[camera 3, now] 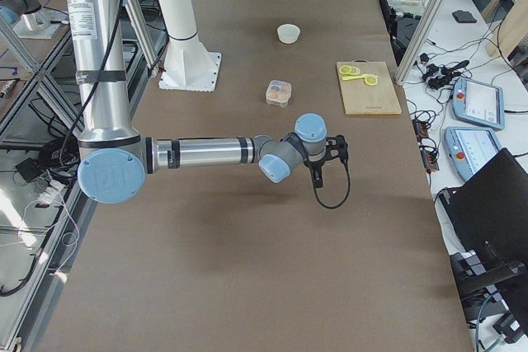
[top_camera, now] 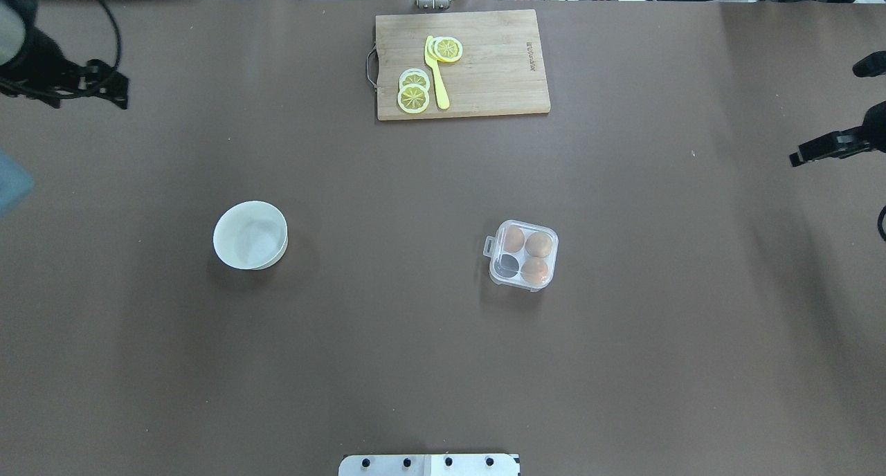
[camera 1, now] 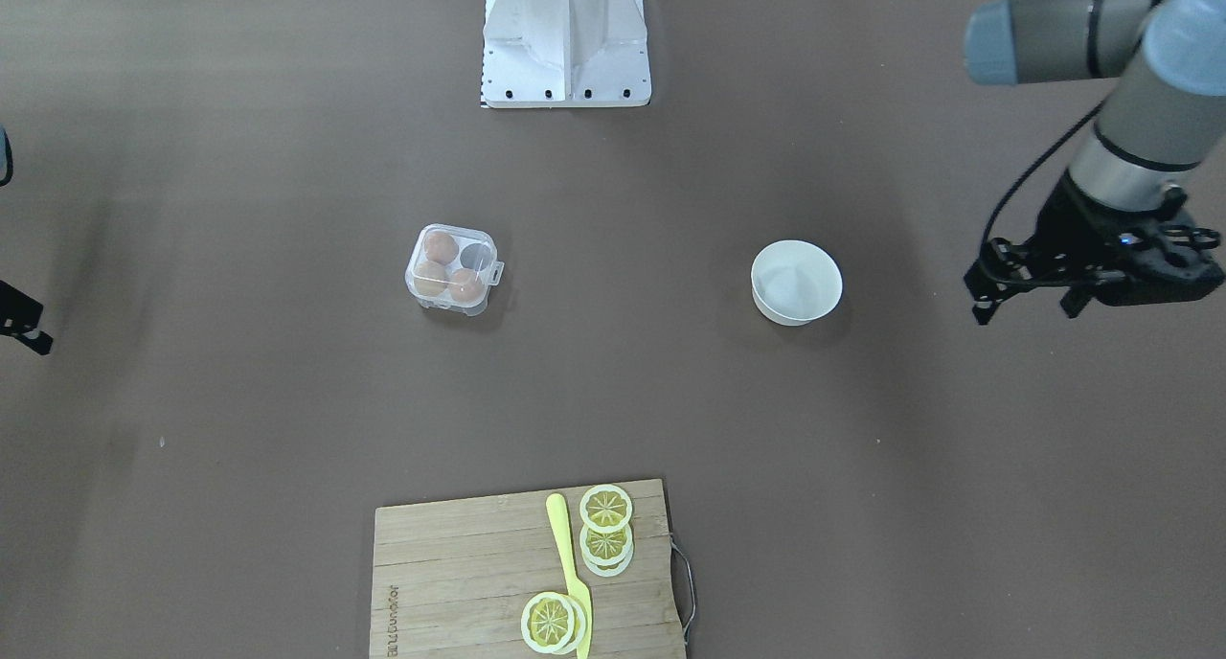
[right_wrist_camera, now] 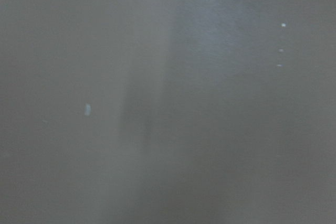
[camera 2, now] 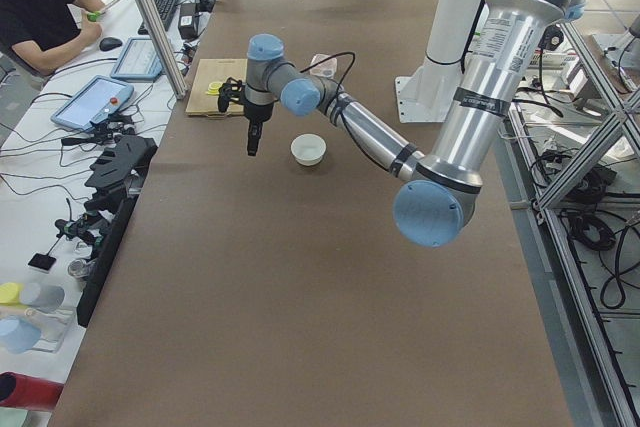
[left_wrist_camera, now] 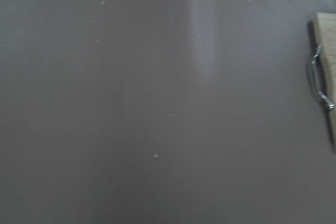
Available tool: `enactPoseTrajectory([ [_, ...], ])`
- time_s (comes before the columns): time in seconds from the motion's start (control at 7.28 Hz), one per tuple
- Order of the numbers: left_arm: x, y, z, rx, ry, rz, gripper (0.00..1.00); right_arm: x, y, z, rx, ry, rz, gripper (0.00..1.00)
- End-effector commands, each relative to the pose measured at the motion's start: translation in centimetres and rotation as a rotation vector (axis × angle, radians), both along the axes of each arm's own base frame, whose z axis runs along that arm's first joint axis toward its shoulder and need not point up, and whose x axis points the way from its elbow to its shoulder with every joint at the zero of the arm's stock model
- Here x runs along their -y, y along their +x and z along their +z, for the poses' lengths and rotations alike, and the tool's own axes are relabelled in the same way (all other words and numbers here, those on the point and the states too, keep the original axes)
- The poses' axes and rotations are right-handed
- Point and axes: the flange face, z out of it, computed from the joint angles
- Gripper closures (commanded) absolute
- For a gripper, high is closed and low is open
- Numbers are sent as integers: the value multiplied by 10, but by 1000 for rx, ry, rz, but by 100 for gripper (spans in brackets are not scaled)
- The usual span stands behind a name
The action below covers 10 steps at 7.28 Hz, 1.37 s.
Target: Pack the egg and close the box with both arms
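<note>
I read the clear egg box point(top_camera: 522, 254) on the table point(top_camera: 415, 337), three eggs point(top_camera: 538, 244) inside and lid seemingly down, as nearer my right gripper point(top_camera: 806, 155) than my left gripper point(top_camera: 111, 88); the left has its jaws spread, but I cannot tell whether the right's are.

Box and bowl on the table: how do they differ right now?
The box is clear, square and holds three eggs, one cell empty; the bowl is white, round and empty. In the overhead view the box sits right of centre, the bowl left. Both stand upright on the table.
</note>
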Motion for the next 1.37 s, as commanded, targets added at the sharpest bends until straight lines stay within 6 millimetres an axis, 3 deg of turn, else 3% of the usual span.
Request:
enactPoseTrajectory([
  [0.0,-10,-79,86,57,3,74,2,-15,81,55,-135,-44,-151,0],
  [0.14,-15,-119,120,25,1,129,2,-27,123,72,-148,-102,-164,0],
  [0.27,-15,-153,144,26,70,219,2,-37,159,76,-147,-184,-161,0],
  [0.41,-22,-172,166,52,109,281,2,-40,181,70,-117,-215,-173,0],
  [0.55,-22,-192,190,55,84,269,2,-47,177,40,-42,-266,-163,0],
  [0.69,-22,-194,193,52,76,262,2,-54,175,0,-22,-269,-140,0],
  [0.82,-21,-192,193,51,70,261,2,-57,174,-7,-9,-306,-92,0],
  [1.1,-22,-194,189,50,74,257,2,-65,174,0,-10,-317,-90,0],
  [1.24,-30,-195,197,49,57,256,2,-65,174,1,-12,-319,-90,0],
])
